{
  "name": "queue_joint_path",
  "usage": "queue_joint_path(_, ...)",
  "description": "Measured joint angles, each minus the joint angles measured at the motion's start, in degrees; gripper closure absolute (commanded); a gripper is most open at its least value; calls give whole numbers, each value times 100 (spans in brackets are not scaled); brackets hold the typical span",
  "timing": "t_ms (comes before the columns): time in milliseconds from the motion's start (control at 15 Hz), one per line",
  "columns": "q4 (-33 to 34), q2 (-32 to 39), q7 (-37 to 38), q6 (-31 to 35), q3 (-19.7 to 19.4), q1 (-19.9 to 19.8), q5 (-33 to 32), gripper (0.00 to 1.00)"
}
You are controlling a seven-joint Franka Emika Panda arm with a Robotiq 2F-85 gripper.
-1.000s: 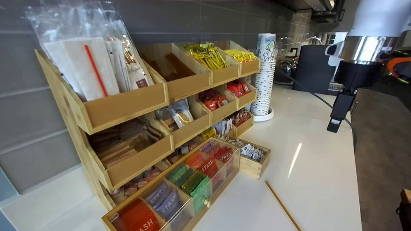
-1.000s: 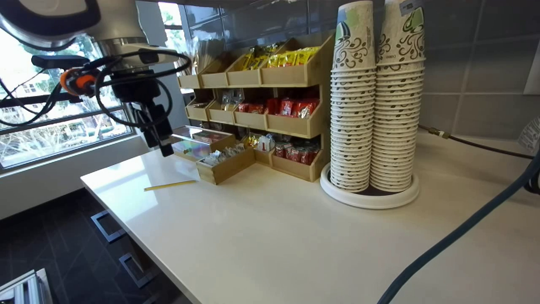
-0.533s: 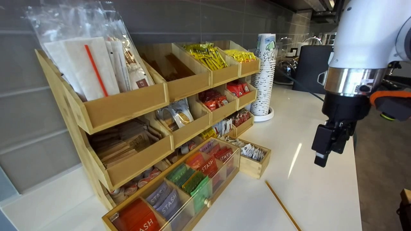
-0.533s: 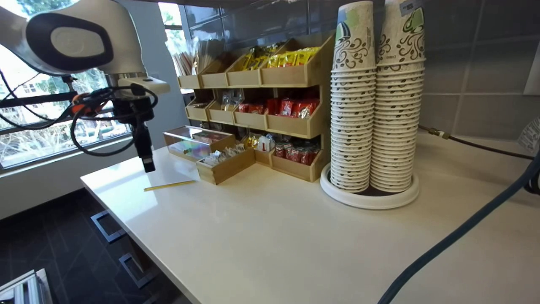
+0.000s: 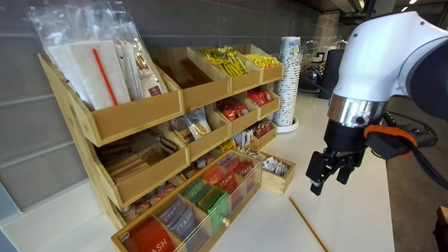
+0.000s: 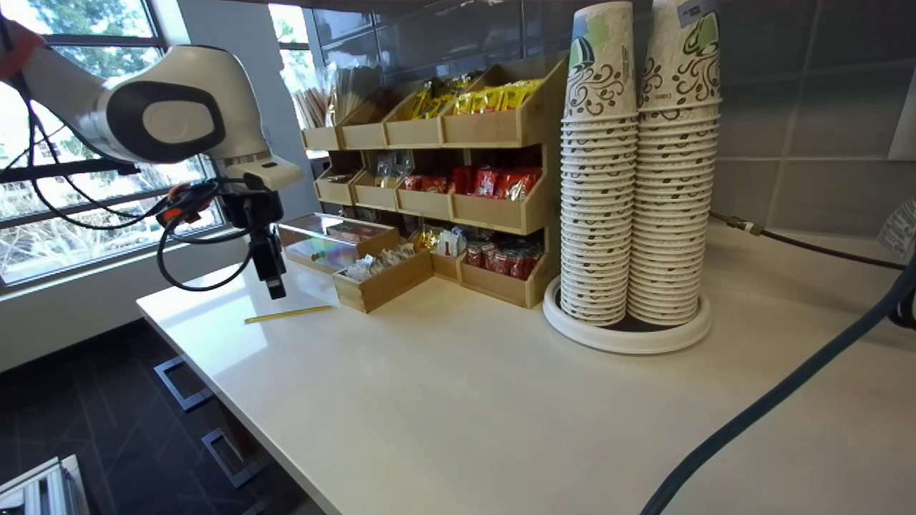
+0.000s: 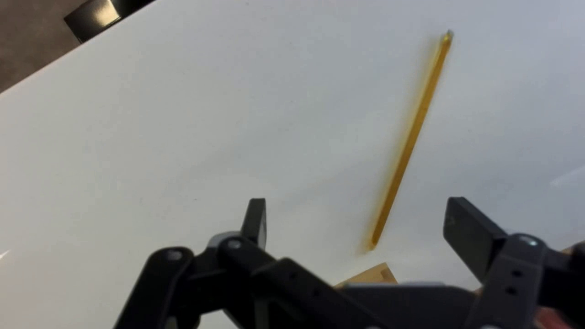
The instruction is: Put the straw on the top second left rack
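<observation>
Straw (image 7: 409, 148) lies on counter (image 7: 219, 119), end effector (image 5: 330, 186) spread above.

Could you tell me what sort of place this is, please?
Probably a coffee or tea station, perhaps in an office: two stacks of patterned white paper cups, a stepped light wooden organiser and flat, colourful STASH sachets.

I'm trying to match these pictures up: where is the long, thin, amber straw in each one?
In an exterior view: the long, thin, amber straw lies low, right of centre, reaching the bottom edge.
In an exterior view: the straw lies left of centre, nearly level.
Wrist view: the straw slants, right of centre.
Shared landmark: the open, rectangular, pale wooden box near one end; wrist view apparently shows only a corner.
</observation>
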Motion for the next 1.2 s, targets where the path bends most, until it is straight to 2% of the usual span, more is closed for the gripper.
queue_joint_path(400, 361, 695, 774, 325, 175, 97, -399, 0)
queue_joint_path(800, 639, 1166, 1456, 539, 160, 182, -1207, 1)
queue_joint_path(1067, 701, 1371, 1696, 658, 72, 236, -1303, 0)
queue_joint_path(1133, 716, 1418, 1747, 672, 49, 247, -1310, 3)
queue_joint_path(1200, 731, 1464, 1795, 688, 19, 267, -1324, 15)
